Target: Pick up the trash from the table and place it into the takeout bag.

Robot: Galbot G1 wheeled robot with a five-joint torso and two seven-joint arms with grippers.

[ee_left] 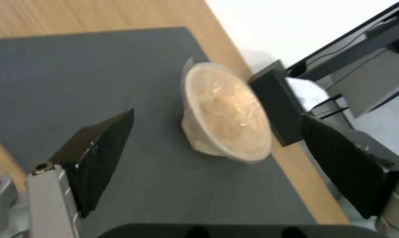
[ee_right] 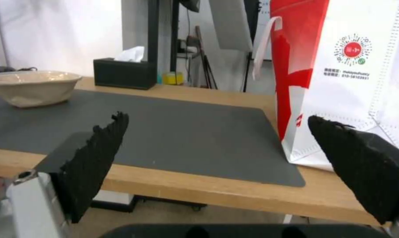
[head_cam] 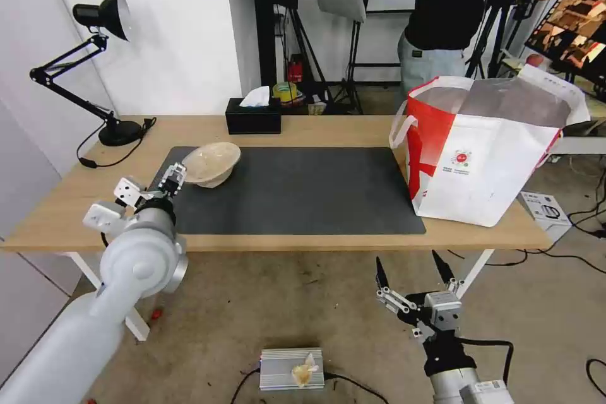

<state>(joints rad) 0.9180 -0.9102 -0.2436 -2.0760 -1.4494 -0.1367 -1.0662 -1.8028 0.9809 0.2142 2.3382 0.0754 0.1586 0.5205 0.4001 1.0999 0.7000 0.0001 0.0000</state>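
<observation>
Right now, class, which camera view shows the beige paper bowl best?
The left wrist view: the beige paper bowl sits close ahead of the open left gripper, its inside and rim plain. The head view shows it smaller, on the dark mat's far left corner. The right wrist view shows only its side, far off.

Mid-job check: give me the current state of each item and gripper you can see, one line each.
beige paper bowl: on the mat's far left corner, upright, not gripped.
takeout bag: upright on the table's right end, mouth open.
left gripper: open, beside the bowl.
right gripper: open, empty, below the table's front edge.
tissue box: at the back edge, tissue sticking up.
</observation>
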